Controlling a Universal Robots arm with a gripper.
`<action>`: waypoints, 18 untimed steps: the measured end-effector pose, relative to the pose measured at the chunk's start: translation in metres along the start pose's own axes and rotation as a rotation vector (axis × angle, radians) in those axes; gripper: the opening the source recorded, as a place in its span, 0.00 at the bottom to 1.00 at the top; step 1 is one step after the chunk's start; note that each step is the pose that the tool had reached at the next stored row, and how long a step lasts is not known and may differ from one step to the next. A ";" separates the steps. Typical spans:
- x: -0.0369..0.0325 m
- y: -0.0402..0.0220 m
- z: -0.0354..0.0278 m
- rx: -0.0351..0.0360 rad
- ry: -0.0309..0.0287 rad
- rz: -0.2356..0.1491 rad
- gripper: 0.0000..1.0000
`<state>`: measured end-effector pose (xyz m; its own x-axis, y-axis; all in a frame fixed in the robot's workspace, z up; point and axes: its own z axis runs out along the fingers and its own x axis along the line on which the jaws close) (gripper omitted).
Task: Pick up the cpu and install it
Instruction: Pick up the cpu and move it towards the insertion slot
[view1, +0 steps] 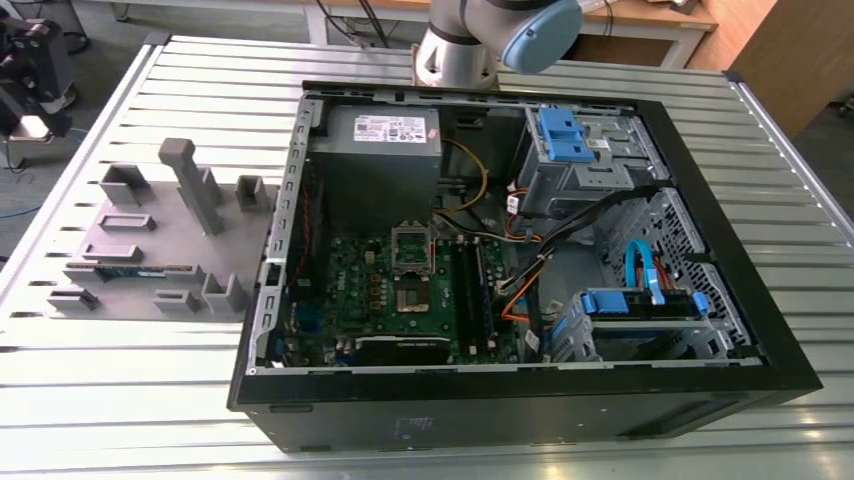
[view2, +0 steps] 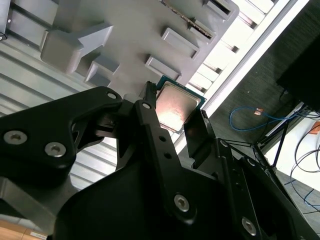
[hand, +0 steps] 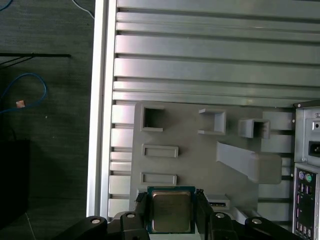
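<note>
My claw (hand: 171, 201) is closed narrow on the cpu (hand: 171, 214), one finger (hand: 141, 211) pressed on each opposite edge. The cpu's metal top faces the camera in both wrist views. It is held above the grey fixture tray (view1: 160, 225), near the tray's edge. In the exterior view the tray lies at the exterior view's left on the slatted table (view1: 120, 380). The open PC case (view1: 534, 400) sits just beside it to the right, with the socket (view1: 404, 295) inside and cables (view1: 534, 270) next to it.
</note>
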<state>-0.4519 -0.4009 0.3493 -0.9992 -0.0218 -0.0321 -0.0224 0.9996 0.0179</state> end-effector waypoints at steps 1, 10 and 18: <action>-0.0002 0.0000 0.0000 0.0000 0.0000 0.000 0.47; -0.0043 -0.0001 -0.0023 0.0000 0.0000 0.000 0.47; -0.0044 0.0000 -0.0025 0.0000 0.0001 0.000 0.47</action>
<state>-0.4476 -0.4009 0.3519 -0.9992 -0.0219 -0.0320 -0.0225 0.9996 0.0179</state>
